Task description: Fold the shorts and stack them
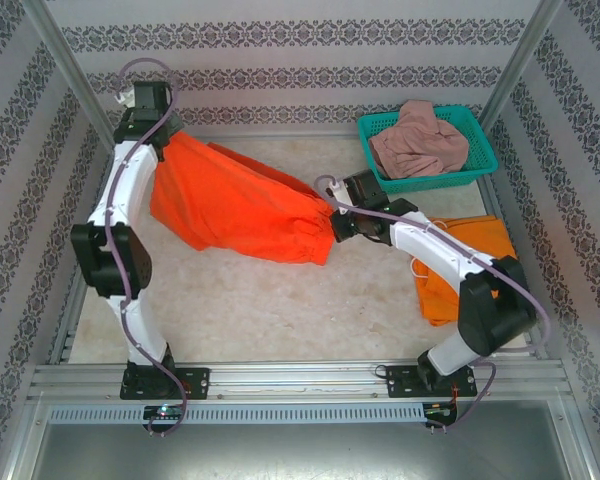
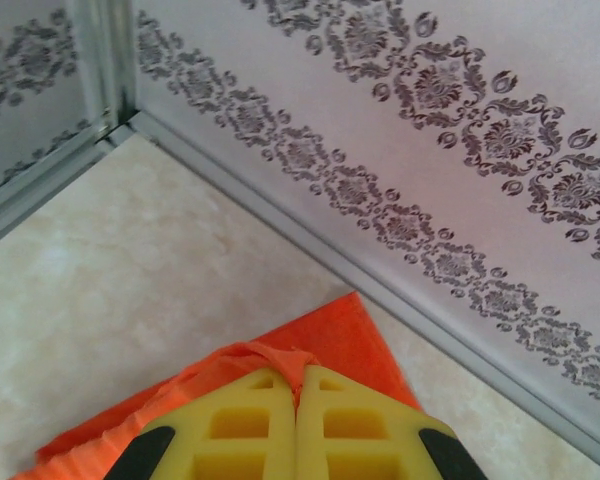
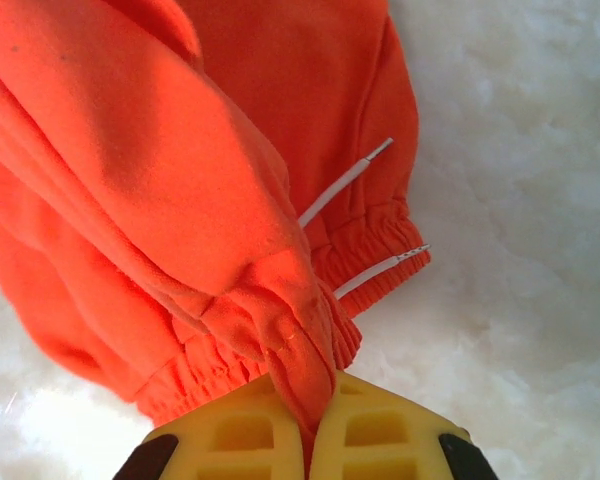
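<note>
On the left, your left pincer (image 2: 296, 375) sits by the far-left corner of the enclosure. Its yellow fingers are pressed together on a small peak of cloth at the edge of the darker red-orange cloth shorts (image 1: 240, 205). That edge looks like a leg hem, though the left wrist view is too tight to be sure.

From there the pair stretches diagonally across the pale marbled surface (image 1: 260, 310) towards the middle. Its lower side appears to rest on the surface while the held ends are raised.

At the middle, your right pincer (image 3: 315, 385) is closed on a fold of the gathered elastic waistband. The 2 white drawstring ends (image 3: 345, 185) hang just beside the grip.

Further right, the bright orange cloth shorts (image 1: 475, 240) lie on the surface, partly under the right arm. The dusty pink cloth shorts (image 1: 420, 140) are heaped in the teal plastic basket (image 1: 486, 138) at the far right.

You are in the spreading step for 1 of the 3 pairs, with the cloth drawn out between the 2 pincers, ready to be laid flat. No fold has been made in it yet.

For the next move, lower both ends together and keep the cloth taut so it lands flat without bunching. Leave clear surface beside it for the fold. Let go only once the waistband and the far edge are down.
</note>
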